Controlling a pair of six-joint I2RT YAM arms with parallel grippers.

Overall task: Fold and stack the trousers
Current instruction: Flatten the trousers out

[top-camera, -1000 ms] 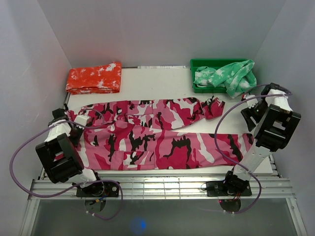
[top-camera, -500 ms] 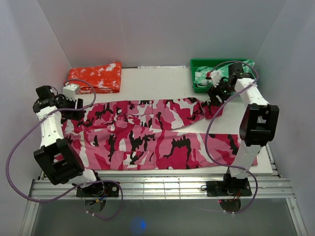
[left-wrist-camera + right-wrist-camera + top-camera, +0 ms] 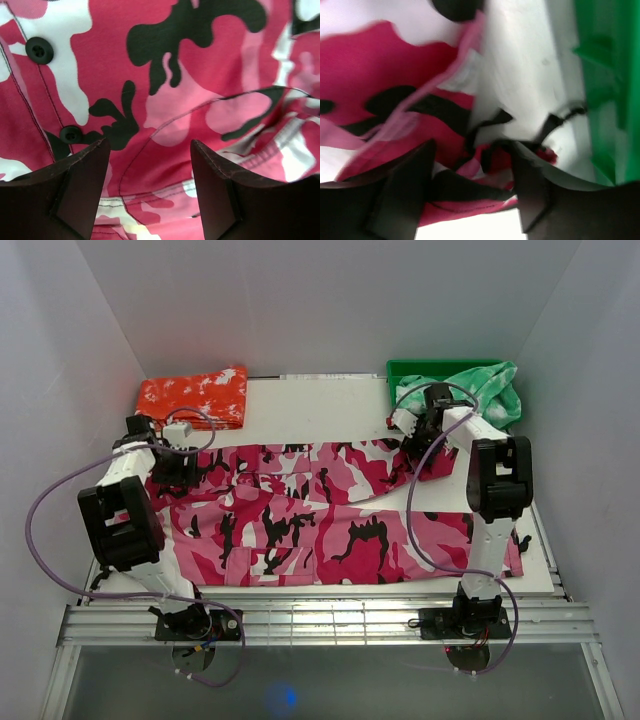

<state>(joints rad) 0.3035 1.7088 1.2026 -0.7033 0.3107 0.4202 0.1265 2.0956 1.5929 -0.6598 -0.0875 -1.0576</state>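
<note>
The trousers (image 3: 320,510) lie spread full length across the surface (image 3: 330,410). No fold is made yet, so all the folding and stacking is left. The left gripper (image 3: 149,150) hovers over the waist end, jaws spread and empty. The right gripper (image 3: 472,150), jaws also spread, hangs over the bunched far hem. Behind lie a folded orange garment (image 3: 192,397) and a green garment (image 3: 480,390) spilling from a bin (image 3: 400,368) near that hem.

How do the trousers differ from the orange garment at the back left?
The trousers lie spread out long across the table; the orange garment is folded into a compact pile. The trousers are pink camouflage with black and white; the orange garment has only white splotches. Both are patterned cloth resting on the table.
</note>
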